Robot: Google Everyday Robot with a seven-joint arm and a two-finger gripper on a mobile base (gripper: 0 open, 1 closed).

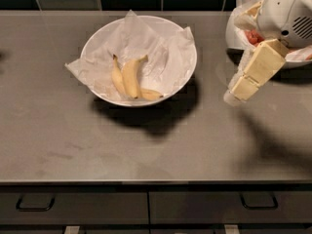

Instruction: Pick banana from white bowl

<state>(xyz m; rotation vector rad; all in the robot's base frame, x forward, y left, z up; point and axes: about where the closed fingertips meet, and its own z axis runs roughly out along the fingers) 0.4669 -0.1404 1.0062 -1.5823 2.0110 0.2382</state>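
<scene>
The white bowl (185, 43) with a crinkled paper liner stands on the grey counter, left of centre. In it lies the banana (130, 77), thick and curved, with a slimmer, curved banana (117, 79) against its left side. My gripper (240, 90) hangs over the counter to the right of the bowl, apart from it and pointing down and to the left. It holds nothing that I can see.
A second white bowl with red strawberries (251, 35) stands at the back right, partly hidden behind my arm's white wrist housing (287, 13). A dark tiled wall runs along the back. Drawers with handles (34, 204) sit below the counter's front edge.
</scene>
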